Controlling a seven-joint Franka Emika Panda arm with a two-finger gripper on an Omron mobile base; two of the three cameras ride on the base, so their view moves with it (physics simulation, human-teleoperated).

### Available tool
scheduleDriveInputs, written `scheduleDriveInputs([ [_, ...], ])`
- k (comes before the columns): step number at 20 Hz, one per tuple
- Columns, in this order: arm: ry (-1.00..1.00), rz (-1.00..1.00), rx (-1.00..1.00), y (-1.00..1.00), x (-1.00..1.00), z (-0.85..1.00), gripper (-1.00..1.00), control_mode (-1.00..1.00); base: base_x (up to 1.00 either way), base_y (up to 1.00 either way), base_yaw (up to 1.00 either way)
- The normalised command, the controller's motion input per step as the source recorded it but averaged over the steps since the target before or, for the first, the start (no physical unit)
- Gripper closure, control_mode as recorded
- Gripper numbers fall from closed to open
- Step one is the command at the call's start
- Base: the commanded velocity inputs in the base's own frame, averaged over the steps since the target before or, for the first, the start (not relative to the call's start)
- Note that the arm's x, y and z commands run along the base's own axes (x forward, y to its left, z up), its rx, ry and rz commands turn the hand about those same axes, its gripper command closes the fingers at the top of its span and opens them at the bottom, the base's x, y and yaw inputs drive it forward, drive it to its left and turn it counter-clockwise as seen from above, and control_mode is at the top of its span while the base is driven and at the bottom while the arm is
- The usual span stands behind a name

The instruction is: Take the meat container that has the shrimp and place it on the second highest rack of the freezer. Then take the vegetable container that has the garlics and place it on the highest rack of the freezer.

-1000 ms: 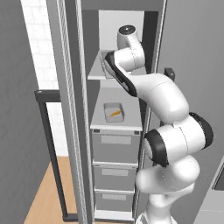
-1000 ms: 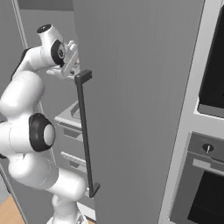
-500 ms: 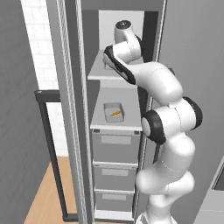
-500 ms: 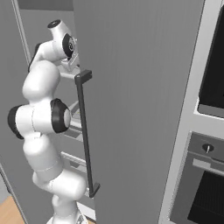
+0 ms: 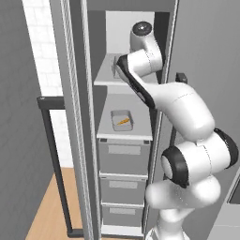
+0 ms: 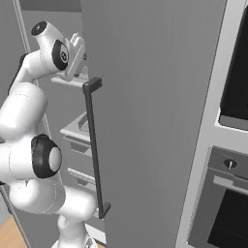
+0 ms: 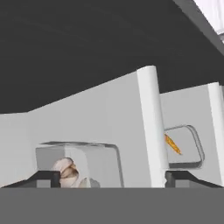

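White links of the arm rise in front of the open freezer [image 5: 123, 154], and the claw [image 7: 112, 177] at their end reaches in over the highest rack [image 5: 105, 78]. In the hand view its two dark tips stand wide apart, the left one right at the vegetable container [image 7: 76, 164], overlapping its wall near the garlic, and the right one well off past the white upright edge. A second ago the claw was nearly closed while the hand moved in at that shelf; now it has sprung wide, so the grip on the tray has been let go. The tray sits level on the highest rack with the garlics [image 7: 68, 170] inside as pale rounded lumps.

Below that shelf, on the second highest rack [image 5: 123, 133], lies the meat container [image 5: 121, 120], and the shrimp [image 5: 123, 121] shows as a small orange sliver in it. From the hand camera the same tray appears off to the side of the vegetable container, past a white upright edge.

Farther back is the freezer's plain grey rear wall, and under the two shelves are the three grey drawers [image 5: 123, 158].

Judged from how things lie, both trays are on their assigned shelves, so the task looks all but complete. What remains is to draw the hand straight back out without nudging the freshly released tray.
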Motion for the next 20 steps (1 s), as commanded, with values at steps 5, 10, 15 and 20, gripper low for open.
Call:
scheduleDriveInputs([
  [5, -0.1, 0.13, 0.0, 0.0, -1.0, 0.0, -1.0, -1.0, 0.0, 0.0, 0.0],
  [10, -0.08, 0.19, 0.0, 0.0, -1.0, -0.12, -1.0, -1.0, 0.0, 0.0, 0.0],
  [15, -0.1, 0.16, -0.01, 0.03, -1.0, -0.52, -1.0, -1.0, 0.0, 0.0, 0.0],
  [20, -0.03, 0.01, 0.03, -0.04, -0.75, -0.72, -1.0, -1.0, 0.0, 0.0, 0.0],
])
